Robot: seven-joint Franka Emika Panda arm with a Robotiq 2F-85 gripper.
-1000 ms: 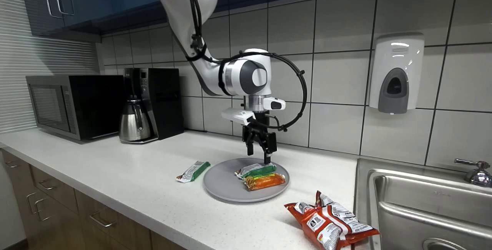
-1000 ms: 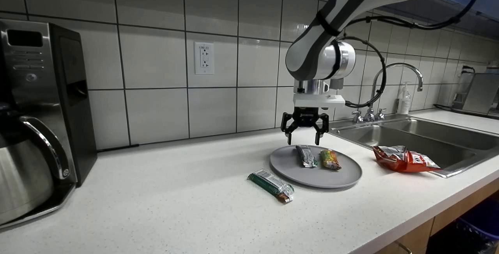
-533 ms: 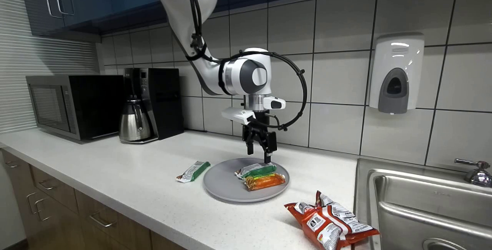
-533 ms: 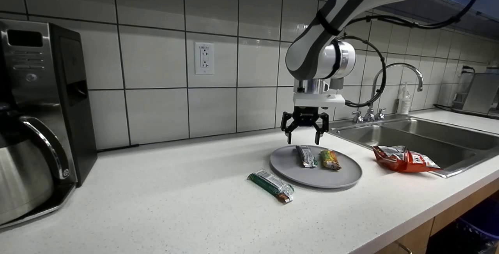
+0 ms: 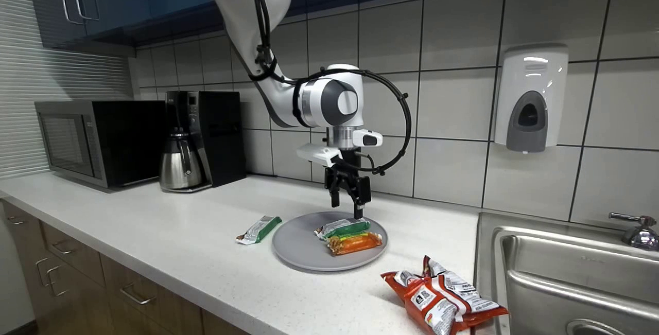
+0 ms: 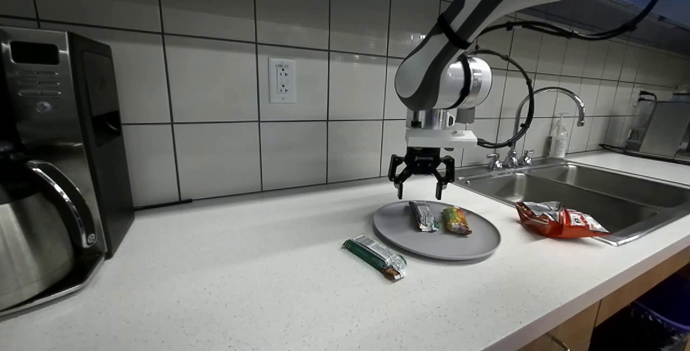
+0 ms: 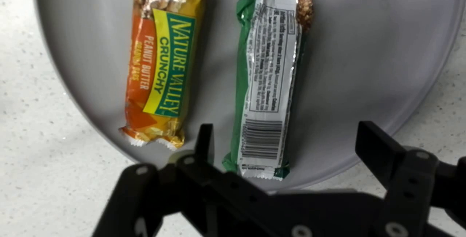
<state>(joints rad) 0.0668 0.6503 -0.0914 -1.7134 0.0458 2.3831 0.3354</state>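
Note:
My gripper (image 6: 419,197) is open with nothing between its fingers. In both exterior views it points straight down over the back of a round grey plate (image 5: 298,245), apart from it. Nearest is a green and silver bar (image 7: 267,84), lying label-down on the plate. In the wrist view its near end shows between the two fingertips, below them. An orange and yellow Nature Valley peanut butter bar (image 7: 160,62) lies beside it on the plate, outside the fingers. Another green and silver bar (image 6: 375,255) lies on the counter beside the plate.
A red chip bag (image 5: 443,299) lies on the counter between the plate and the steel sink (image 5: 582,273). A coffee maker (image 5: 211,139) with a steel carafe and a microwave (image 5: 98,139) stand on the counter. A tiled wall (image 6: 215,103) runs behind the gripper.

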